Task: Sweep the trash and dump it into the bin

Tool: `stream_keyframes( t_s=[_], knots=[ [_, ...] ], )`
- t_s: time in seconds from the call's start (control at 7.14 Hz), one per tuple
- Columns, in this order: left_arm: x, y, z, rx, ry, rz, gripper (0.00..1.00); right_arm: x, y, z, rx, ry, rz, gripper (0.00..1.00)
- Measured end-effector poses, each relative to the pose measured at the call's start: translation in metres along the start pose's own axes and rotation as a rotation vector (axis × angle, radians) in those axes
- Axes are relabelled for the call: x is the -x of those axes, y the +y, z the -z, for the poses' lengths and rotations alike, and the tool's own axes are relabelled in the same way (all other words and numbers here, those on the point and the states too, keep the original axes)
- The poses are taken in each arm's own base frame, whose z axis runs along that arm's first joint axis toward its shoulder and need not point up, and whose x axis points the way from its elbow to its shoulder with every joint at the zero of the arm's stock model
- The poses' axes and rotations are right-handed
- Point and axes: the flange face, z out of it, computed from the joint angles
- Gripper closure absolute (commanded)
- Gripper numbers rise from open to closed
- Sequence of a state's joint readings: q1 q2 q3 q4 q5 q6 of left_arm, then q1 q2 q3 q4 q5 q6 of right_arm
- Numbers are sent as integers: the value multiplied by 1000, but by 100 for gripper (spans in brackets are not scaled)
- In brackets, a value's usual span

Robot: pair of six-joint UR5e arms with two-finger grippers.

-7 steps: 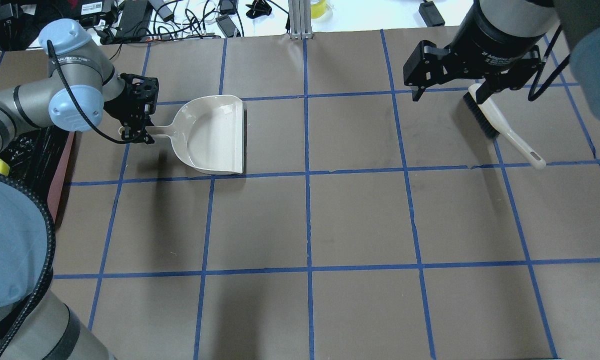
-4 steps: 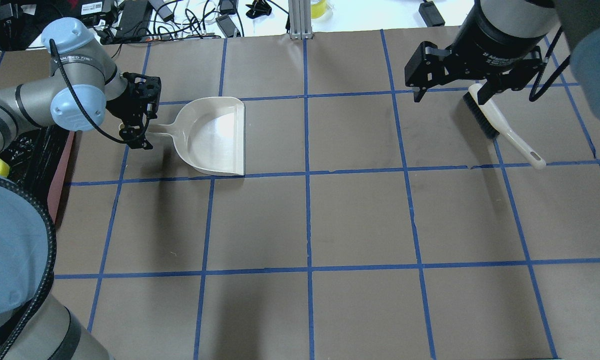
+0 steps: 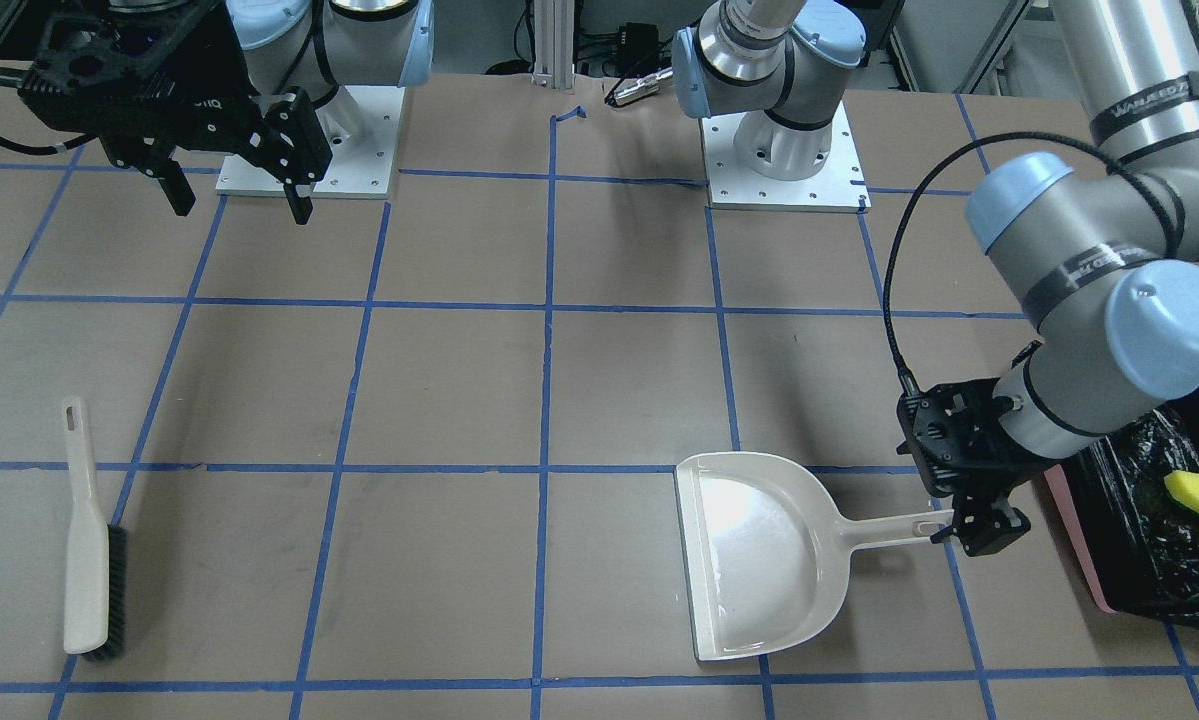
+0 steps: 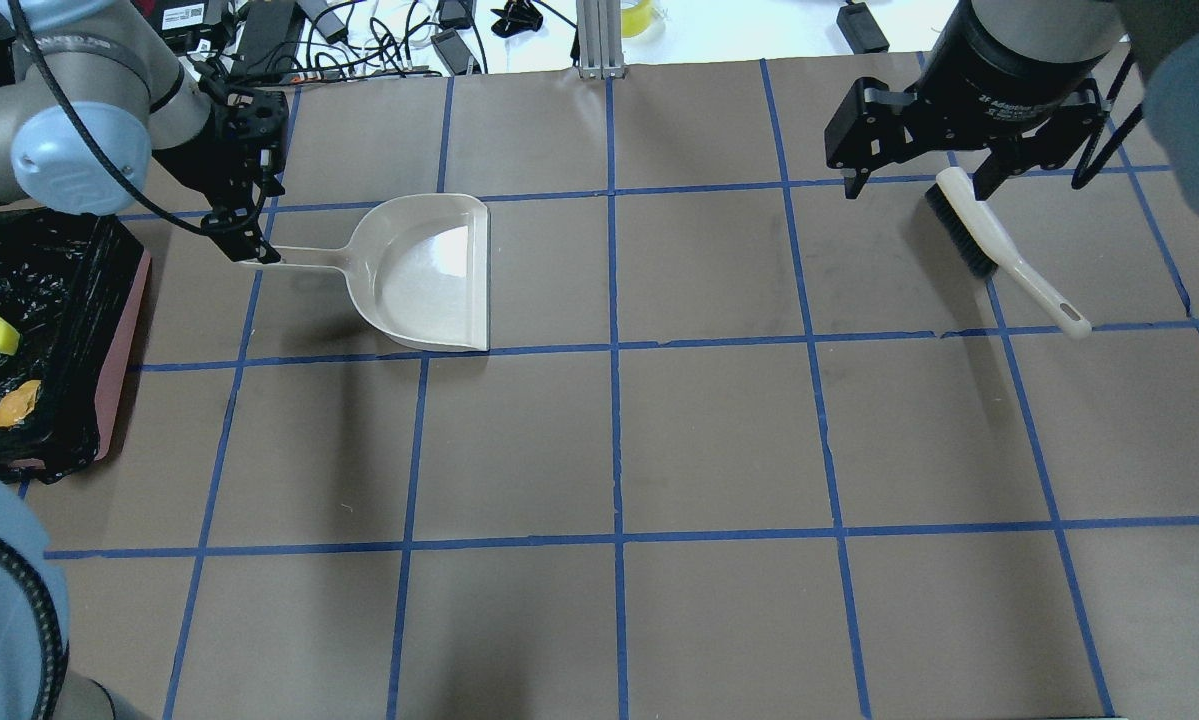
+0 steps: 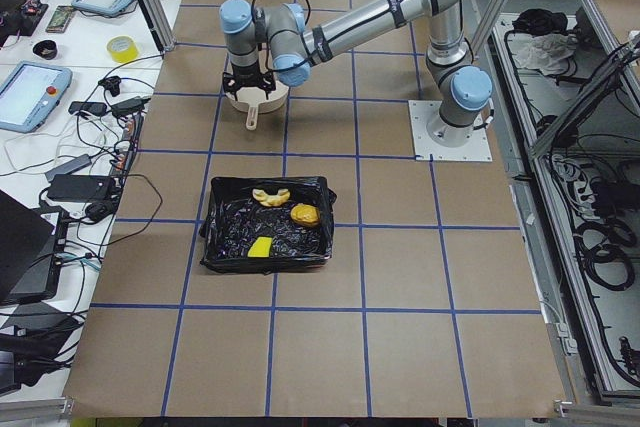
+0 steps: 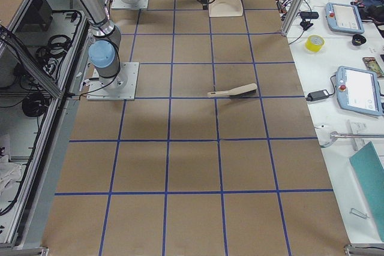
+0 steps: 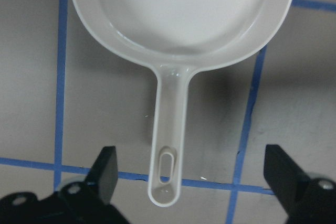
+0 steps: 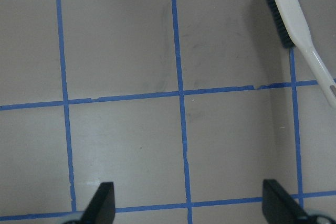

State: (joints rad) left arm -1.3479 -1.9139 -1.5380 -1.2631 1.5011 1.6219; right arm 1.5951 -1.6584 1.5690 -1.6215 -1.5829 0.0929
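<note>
The bin (image 4: pixel 124 330), pink with a black bag, stands at the table's left edge and also shows in the exterior left view (image 5: pixel 225 237). In it lie the sponge (image 5: pixel 262 246), the croissant-like piece (image 5: pixel 270 194) and the potato-like lump (image 5: pixel 305 214). The off-white dustpan (image 4: pixel 429 275) lies flat and empty on the table. My left gripper (image 4: pixel 244 240) is open and hovers over the end of the dustpan handle (image 7: pixel 167 145) without touching it. My right gripper (image 4: pixel 919 185) is open and empty, above the brush (image 4: pixel 999 250).
The brush (image 3: pixel 84 540) lies on the table at the far right of the overhead view, its handle toward the robot. Cables and devices lie beyond the table's far edge (image 4: pixel 359 40). An aluminium post (image 4: pixel 599 40) stands at the far middle.
My left gripper has let go of the dustpan handle and lifted off it. The left arm has pulled back and now uncovers the bin. The right gripper has barely moved.
</note>
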Motion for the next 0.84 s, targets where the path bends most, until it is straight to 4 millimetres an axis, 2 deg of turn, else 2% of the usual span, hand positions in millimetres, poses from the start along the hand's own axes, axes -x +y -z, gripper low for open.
stream_keyframes(
  t_s=[0.42,0.56,0.84],
  knots=[
    [-67,-62,90,-4,10,243,0,-2,2,-1,14,8,10,0],
    [-88,-73,111,-8,1,367,0,-2,3,1,11,6,10,0],
    [-120,-97,137,-10,-27,609,0,-2,4,2,8,-1,9,0]
  ],
)
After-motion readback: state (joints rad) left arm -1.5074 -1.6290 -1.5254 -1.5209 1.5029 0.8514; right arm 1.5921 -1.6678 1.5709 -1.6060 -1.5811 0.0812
